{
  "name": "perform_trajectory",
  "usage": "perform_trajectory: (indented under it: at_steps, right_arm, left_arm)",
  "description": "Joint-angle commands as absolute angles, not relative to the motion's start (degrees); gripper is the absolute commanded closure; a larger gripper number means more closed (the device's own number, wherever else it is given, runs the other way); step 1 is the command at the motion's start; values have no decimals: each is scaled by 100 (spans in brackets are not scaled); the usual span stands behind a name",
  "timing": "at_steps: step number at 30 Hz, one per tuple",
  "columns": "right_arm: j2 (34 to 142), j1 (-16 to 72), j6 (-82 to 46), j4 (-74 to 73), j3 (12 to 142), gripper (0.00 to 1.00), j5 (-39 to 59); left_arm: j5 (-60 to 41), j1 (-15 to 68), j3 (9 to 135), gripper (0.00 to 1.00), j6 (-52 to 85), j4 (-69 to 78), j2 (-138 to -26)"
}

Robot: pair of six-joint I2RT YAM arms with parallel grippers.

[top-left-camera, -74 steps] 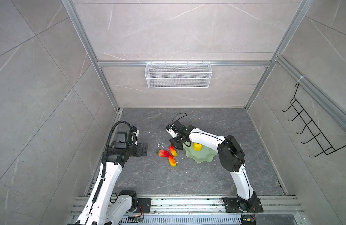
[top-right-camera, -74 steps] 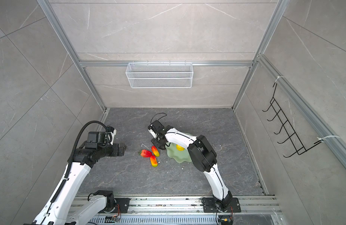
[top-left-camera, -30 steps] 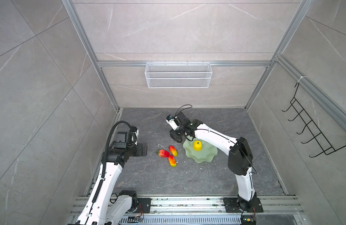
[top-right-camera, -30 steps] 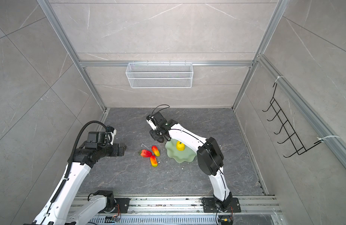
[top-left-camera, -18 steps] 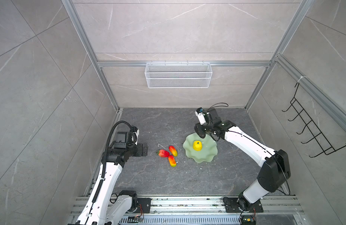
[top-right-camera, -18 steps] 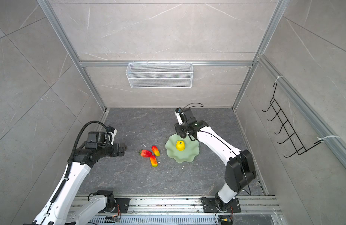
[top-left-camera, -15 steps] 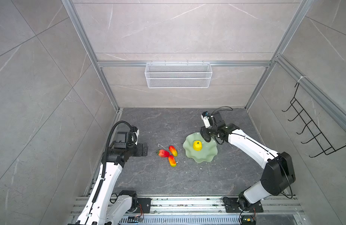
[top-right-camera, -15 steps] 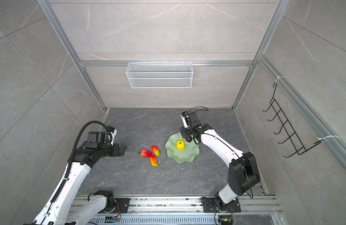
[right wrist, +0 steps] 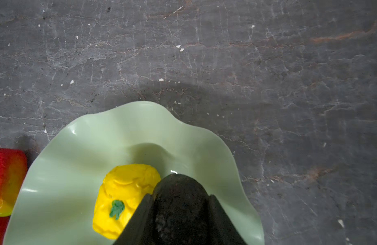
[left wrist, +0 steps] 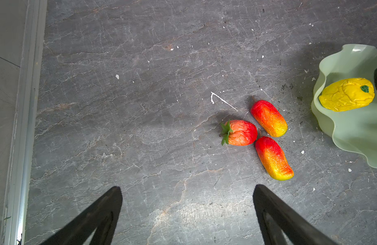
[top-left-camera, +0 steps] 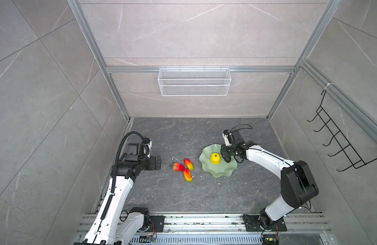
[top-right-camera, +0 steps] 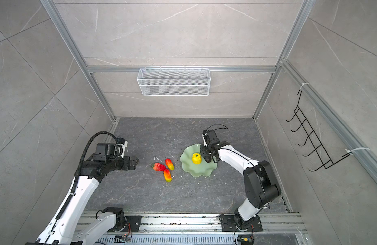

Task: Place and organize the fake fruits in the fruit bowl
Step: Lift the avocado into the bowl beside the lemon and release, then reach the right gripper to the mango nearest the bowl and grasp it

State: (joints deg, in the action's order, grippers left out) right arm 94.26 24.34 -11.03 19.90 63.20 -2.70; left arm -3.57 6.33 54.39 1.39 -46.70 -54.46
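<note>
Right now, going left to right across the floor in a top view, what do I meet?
Left claw → strawberry → far mango and near mango together → fruit bowl (left rim) → yellow fruit → dark fruit in right claw.

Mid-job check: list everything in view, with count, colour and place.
bowl: one, pale green, on the table
yellow fruit: one, yellow, in the bowl
dark fruit: one, blackish, held over the bowl
strawberry: one, red, table left of the bowl
mangoes: two, red-to-yellow, beside the strawberry
wire basket: one, white, back wall
hook rack: one, black, right wall
left gripper: one, black, open above the table
right gripper: one, black, shut on the dark fruit
</note>
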Motion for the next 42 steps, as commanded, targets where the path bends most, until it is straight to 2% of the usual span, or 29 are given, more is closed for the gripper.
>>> perform_trajectory:
  at_steps: [1, 5, 15, 32, 35, 37, 42]
  right_arm:
    - [9652, 2410, -1335, 1624, 6230, 85, -106]
    - [9760, 2417, -1397, 1523, 6182, 83, -150]
    - [9767, 2418, -1393, 1552, 6170, 70, -167]
    - [9170, 2455, -745, 2512, 6959, 28, -217]
    - [8973, 2802, -349, 2594, 7035, 9, -31]
    - [8962, 3261, 42, 2702, 7154, 1, 16]
    - [9519, 4220, 217, 2949, 7723, 0, 117]
  left_arm:
    - [-460, 606, 5463, 0, 12, -4620, -5414]
    - [-466, 606, 5457, 0, 12, -4618, -5405]
    - [-476, 610, 5450, 0, 9, -4622, -5414]
    - [-497, 606, 5461, 0, 18, -4621, -5405]
    - [-484, 606, 5464, 0, 24, -4619, -5405]
    - [-481, 607, 5463, 0, 26, -4617, -5412]
    - [-479, 611, 5476, 0, 26, -4622, -5432]
